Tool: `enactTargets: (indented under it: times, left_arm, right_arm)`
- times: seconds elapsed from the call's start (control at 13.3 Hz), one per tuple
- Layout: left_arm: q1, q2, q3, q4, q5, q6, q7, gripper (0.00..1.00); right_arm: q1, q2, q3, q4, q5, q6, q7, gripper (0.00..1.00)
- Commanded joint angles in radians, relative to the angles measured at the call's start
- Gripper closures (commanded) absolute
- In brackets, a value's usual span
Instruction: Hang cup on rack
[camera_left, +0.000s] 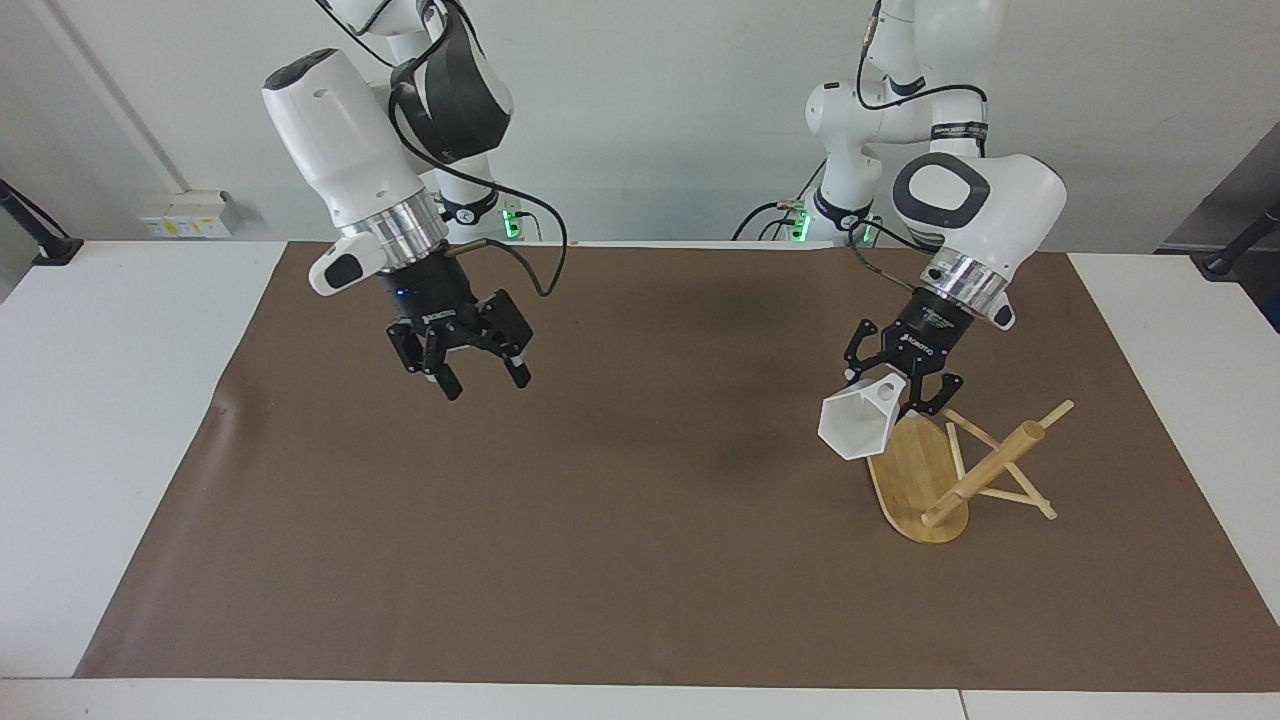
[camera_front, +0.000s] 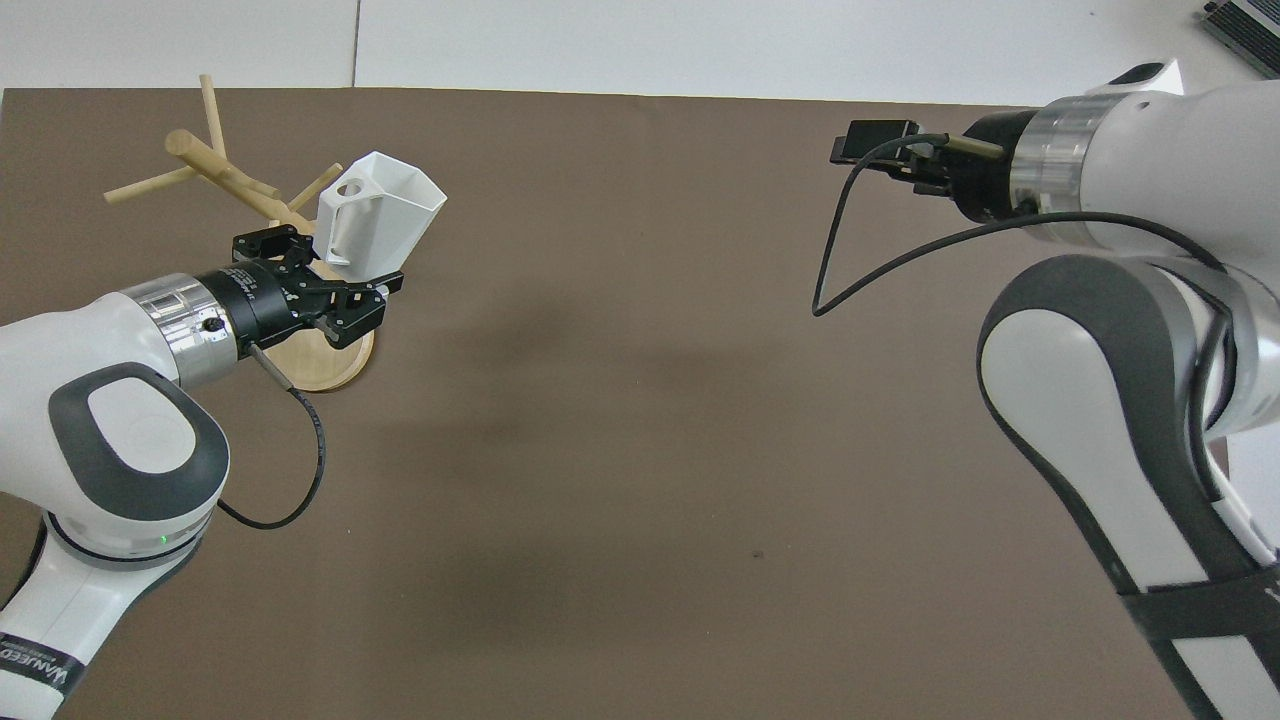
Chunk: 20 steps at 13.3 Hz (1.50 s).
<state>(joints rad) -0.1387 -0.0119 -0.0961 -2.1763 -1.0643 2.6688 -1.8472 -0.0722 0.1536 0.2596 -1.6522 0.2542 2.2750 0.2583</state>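
Note:
My left gripper (camera_left: 895, 388) is shut on the white faceted cup (camera_left: 858, 425), gripping it at the handle side. The cup hangs in the air with its mouth toward the facing camera, just over the edge of the rack's oval base. The bamboo rack (camera_left: 985, 468) stands on the mat toward the left arm's end of the table, base flat and post upright. From overhead, the cup (camera_front: 385, 205) and left gripper (camera_front: 350, 278) cover part of the rack (camera_front: 215, 165). My right gripper (camera_left: 478, 372) hangs open and empty over the mat toward the right arm's end.
A brown mat (camera_left: 620, 520) covers most of the white table (camera_left: 110, 400). The rack's thin pegs (camera_left: 1020, 495) stick out sideways well above the mat. The right arm's cable (camera_front: 850, 260) loops below its wrist.

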Motion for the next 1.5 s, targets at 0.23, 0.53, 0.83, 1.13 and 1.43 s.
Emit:
enactTargets:
  times: [0.23,0.53,0.83,1.13,1.43]
  left_arm:
    - [0.013,-0.025,0.006,-0.043,0.017,0.028,-0.056,1.00]
    - [0.025,-0.033,0.006,-0.065,0.017,0.029,-0.069,1.00]
    - [0.048,-0.033,0.009,-0.059,0.017,0.029,-0.070,1.00]
    - [0.050,-0.031,0.009,-0.056,0.017,0.049,-0.072,1.00]
    - [0.053,-0.023,0.007,-0.043,0.017,0.086,-0.090,1.00]
  right_arm:
    - [-0.008,-0.028,-0.144,-0.012,-0.046,-0.043,-0.232,0.00]
    - [-0.009,-0.052,-0.238,-0.014,-0.046,-0.124,-0.376,0.00]
    - [-0.009,-0.072,-0.307,-0.014,-0.049,-0.219,-0.416,0.00]
    - [-0.009,-0.098,-0.333,-0.011,-0.049,-0.301,-0.413,0.00]
    - [-0.008,-0.104,-0.341,-0.005,-0.152,-0.374,-0.412,0.00]
